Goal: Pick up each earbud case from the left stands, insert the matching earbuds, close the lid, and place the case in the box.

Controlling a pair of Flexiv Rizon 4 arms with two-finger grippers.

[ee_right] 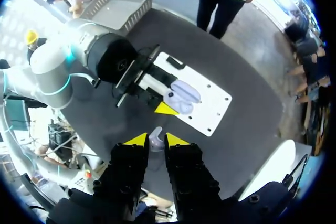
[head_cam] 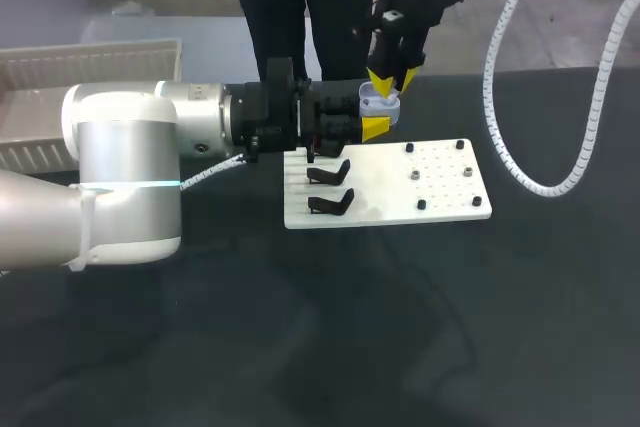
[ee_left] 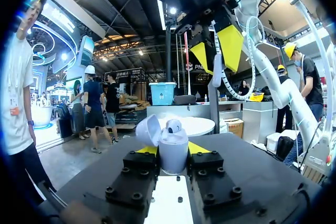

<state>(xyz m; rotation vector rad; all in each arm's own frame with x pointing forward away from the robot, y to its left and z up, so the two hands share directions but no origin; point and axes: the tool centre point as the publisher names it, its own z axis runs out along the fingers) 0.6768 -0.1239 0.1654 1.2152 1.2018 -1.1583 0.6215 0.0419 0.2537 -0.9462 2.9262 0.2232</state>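
Pale lavender plastic marks the case [ee_left: 173, 157]. It stands upright in the left gripper [ee_left: 172, 149], whose two yellow-tipped fingers press on its sides from left and right. The left arm holds it above the middle of the far edge of the white board [head_cam: 450, 197], beyond the two black stands [head_cam: 328, 173]. Its lid [ee_left: 148, 130] is swung open to one side, and one earbud [ee_left: 174, 126] sits in the body. The pocket beside it looks free, though I cannot see down into it.

The right gripper [head_cam: 393, 82] hangs directly over the case, fingers pointing down. They are almost together and pinch the second earbud [ee_right: 156, 138] between their tips.

The step in hand appears to be seating this second earbud. To do it well:

- The left arm should keep the case steady and level, with the lid clear of the path down.
- The right gripper should line the earbud's stem up with the free pocket, not the filled one.
- It should come straight down with no sideways drift, so that its yellow tips miss the lid and the seated earbud.
- It should let go only once the earbud is well into the pocket, then lift straight up.

The box [head_cam: 92, 47] waits at the far left of the worktop [head_cam: 400, 327], well apart from the case.
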